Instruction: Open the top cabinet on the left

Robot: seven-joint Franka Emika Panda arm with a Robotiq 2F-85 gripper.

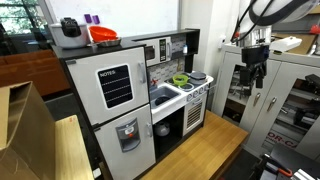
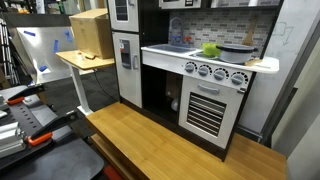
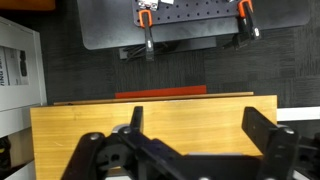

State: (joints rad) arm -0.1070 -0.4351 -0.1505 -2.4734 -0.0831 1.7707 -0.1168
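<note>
top cabinet (image 1: pixel 113 87) stands closed, well apart from end effector (image 1: pixel 256 80).

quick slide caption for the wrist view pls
Open black end effector hovering over a light wooden board, with a grey metal plate and orange clamps beyond.

Wooden platform (image 2: pixel 170 140) on dark carpet (image 3: pixel 100 75), toy kitchen (image 2: pixel 205 110) alongside
</note>
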